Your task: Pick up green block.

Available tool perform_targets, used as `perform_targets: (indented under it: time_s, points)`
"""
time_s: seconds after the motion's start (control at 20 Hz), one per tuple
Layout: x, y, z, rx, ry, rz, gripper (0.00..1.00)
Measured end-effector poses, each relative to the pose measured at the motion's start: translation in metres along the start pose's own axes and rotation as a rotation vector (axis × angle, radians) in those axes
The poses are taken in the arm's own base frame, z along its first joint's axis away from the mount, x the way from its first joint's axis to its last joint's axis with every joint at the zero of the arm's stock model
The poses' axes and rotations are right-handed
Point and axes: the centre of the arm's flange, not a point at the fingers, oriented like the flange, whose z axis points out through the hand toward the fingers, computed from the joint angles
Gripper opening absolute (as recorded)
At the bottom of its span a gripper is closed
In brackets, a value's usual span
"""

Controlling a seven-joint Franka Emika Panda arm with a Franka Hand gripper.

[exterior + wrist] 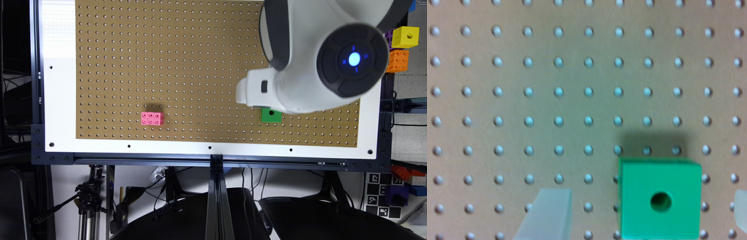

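The green block (271,115), a bright green cube with a round dark hole in its top face, sits on the brown pegboard (200,66) near its front edge, towards the exterior view's right. The white arm (300,66) hangs over it and covers its far edge. In the wrist view the green block (660,200) lies flat between my two translucent fingers (546,215). My gripper (646,196) is open and spans the block, which lies closer to one finger than the other. Nothing is gripped.
A pink studded block (152,118) lies on the pegboard towards the exterior view's left, well apart from the green one. A yellow cube (405,36) and an orange block (397,61) sit off the board at the right. The white frame (213,150) borders the board.
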Motion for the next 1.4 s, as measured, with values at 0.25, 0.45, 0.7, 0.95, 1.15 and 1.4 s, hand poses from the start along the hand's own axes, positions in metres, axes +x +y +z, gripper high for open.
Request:
perform_targets:
  time_s: [0.25,0.45,0.7,0.95,1.15,1.4]
  points:
    - [0.004,-0.016,0.007,0.003,-0.005,-0.006,1.0]
    - [0.001,-0.015,0.036,-0.013,-0.019,-0.008,1.0]
    - [-0.003,-0.015,0.076,-0.018,-0.026,-0.011,1.0]
    - [-0.003,-0.02,0.079,-0.012,-0.025,-0.013,1.0]
    - [-0.004,-0.023,0.077,-0.007,-0.024,-0.016,1.0]
    - [-0.006,-0.02,0.103,-0.015,-0.032,-0.015,1.0]
